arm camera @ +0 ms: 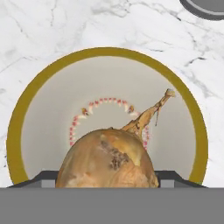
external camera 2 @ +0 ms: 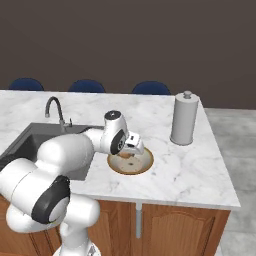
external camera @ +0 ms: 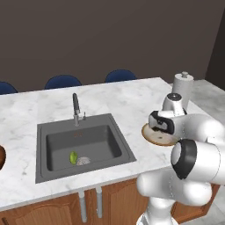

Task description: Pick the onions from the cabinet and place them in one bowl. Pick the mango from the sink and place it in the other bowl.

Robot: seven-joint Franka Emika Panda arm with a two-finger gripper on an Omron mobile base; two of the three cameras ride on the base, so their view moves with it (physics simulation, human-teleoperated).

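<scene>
Claw (arm camera: 107,177) fingertips hidden behind onion (arm camera: 107,157)

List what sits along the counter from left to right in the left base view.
Dark bowl at the edge → mango in the sink → tan bowl → paper towel roll.

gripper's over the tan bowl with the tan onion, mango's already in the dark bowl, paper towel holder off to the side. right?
Not quite: the mango is not in the dark bowl; it lies in the sink beside the drain, as the left base view shows. The rest stands: the gripper holds the tan onion over the tan bowl, with the paper towel holder off to the side.
</scene>
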